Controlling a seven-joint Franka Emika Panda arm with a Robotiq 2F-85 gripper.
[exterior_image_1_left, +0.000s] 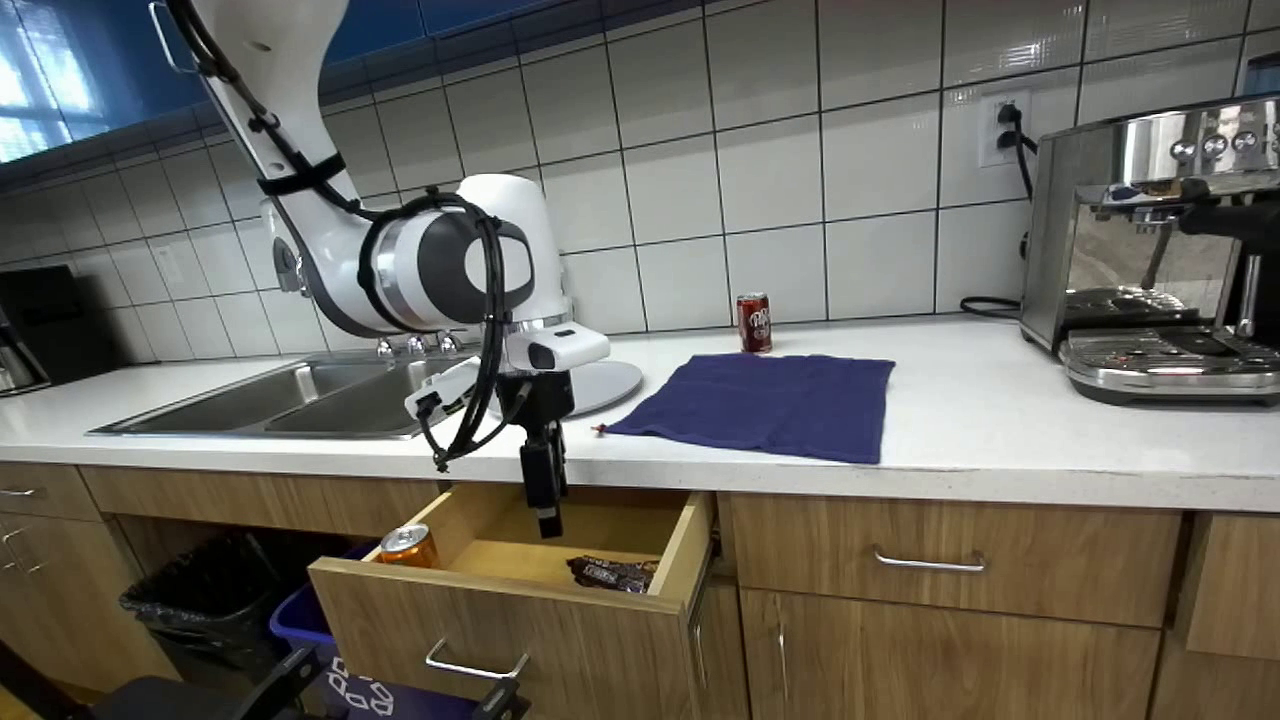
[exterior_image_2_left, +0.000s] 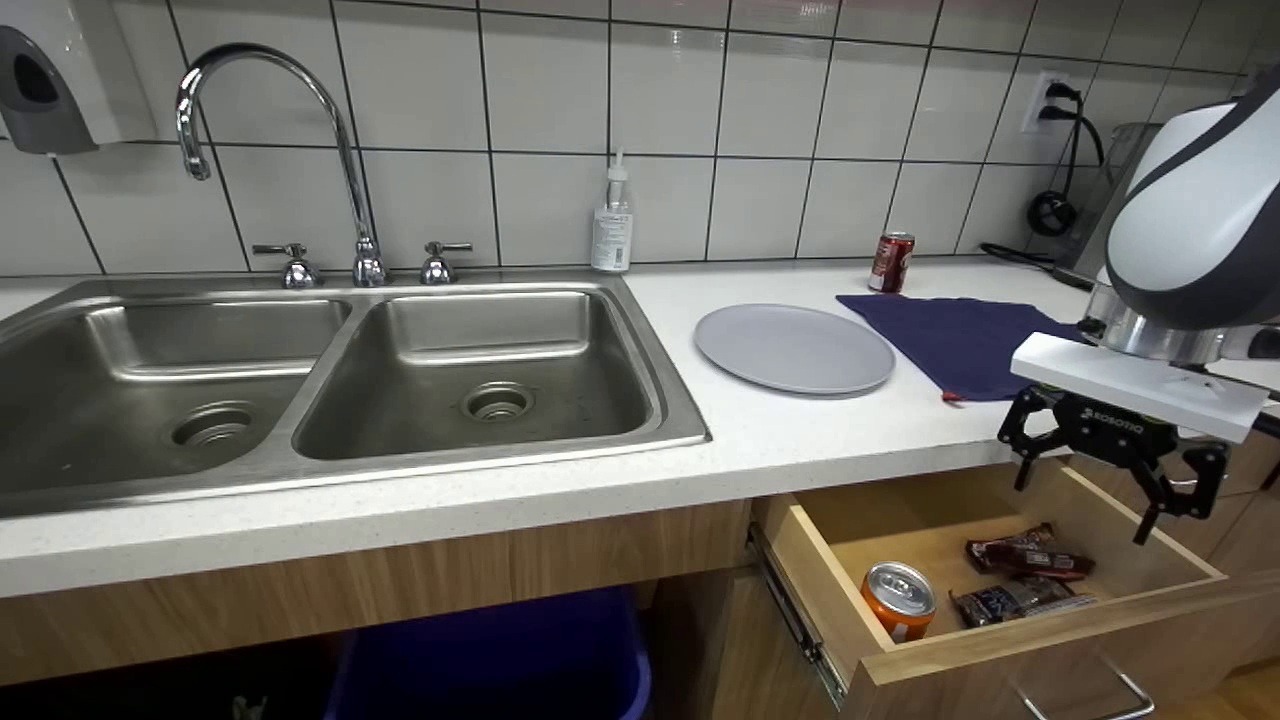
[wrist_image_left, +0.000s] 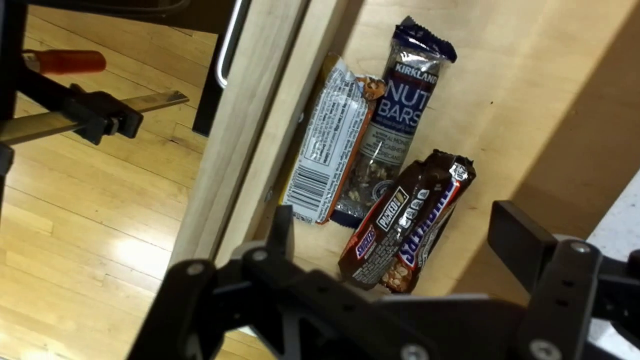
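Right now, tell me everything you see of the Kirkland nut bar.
The Kirkland nut bar lies flat, label up, on the pale wooden floor of the open drawer. Its glossy plastic-looking packaging has dark blue ends, white lettering and a clear section showing nuts. In the wrist view, a white-backed wrapper appears to overlap its left edge, Snickers wrapping its lower right. The open hand isn't holding it.

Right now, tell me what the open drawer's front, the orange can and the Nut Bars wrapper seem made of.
Drawer front: wood, veneer or laminate, satin; brown grain shows. Orange can: probably aluminium, shiny; silvery lid. Nut Bars wrapper: apparently glossy plastic film; nuts show through.
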